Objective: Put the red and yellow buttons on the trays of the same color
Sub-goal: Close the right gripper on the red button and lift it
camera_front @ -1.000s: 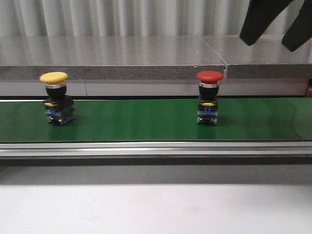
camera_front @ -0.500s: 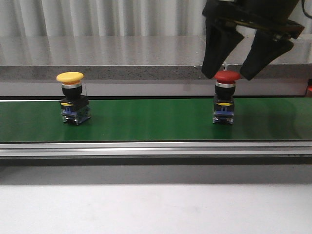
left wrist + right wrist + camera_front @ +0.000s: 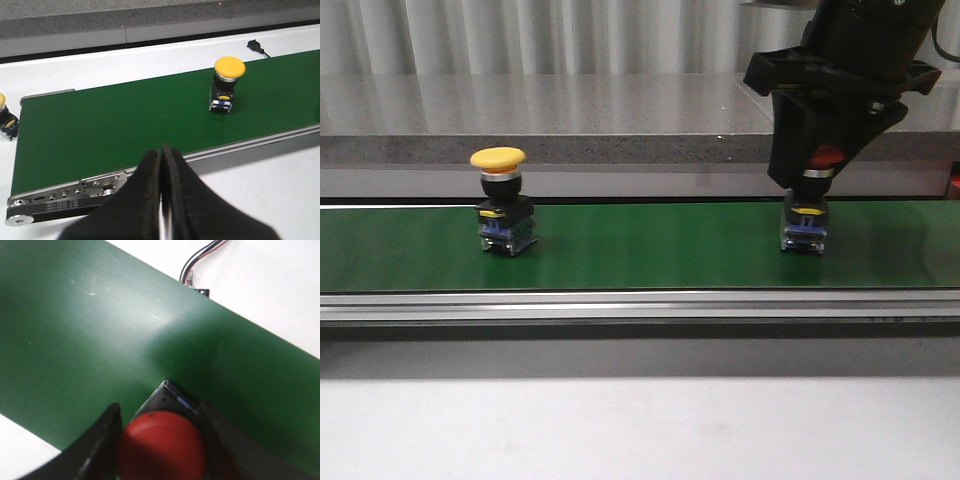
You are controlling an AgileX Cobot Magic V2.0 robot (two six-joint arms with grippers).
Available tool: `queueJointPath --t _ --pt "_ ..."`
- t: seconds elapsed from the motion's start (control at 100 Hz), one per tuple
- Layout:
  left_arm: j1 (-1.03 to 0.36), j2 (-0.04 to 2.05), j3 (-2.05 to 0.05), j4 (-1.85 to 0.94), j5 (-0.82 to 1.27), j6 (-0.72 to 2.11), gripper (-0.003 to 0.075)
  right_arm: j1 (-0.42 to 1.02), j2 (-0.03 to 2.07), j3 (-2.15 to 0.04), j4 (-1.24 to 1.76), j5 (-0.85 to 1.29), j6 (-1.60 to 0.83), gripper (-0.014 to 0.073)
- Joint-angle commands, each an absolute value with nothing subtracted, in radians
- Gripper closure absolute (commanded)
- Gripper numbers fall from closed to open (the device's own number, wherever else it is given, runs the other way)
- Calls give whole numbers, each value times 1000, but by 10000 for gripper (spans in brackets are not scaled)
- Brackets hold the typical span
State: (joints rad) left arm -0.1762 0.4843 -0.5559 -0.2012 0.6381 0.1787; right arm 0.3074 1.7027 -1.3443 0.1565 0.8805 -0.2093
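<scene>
The right gripper pinches the red button's cap; the button stands on the right part of the green belt. The yellow button stands upright on the belt's left part. The left gripper has its fingers pressed together, holding nothing.

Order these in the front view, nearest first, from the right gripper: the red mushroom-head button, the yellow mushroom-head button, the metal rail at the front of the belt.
1. Red mushroom-head button: between the right gripper fingers, on the belt's right.
2. Metal rail: below, along the belt's front edge.
3. Yellow mushroom-head button: far left on the belt.
</scene>
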Motion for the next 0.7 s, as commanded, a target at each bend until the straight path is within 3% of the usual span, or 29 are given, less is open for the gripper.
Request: queueJointPath --t 0.0,0.29,0.69 --pt "-186 489 -583 -221 578 180 741 303 1656 -1378 158 841 -216 510" --pt "-186 489 -583 -221 578 180 741 247 1564 -1380 101 771 -174 528" --pt "-186 489 -583 -221 578 180 741 -55 1513 -1394 95 764 -151 529"
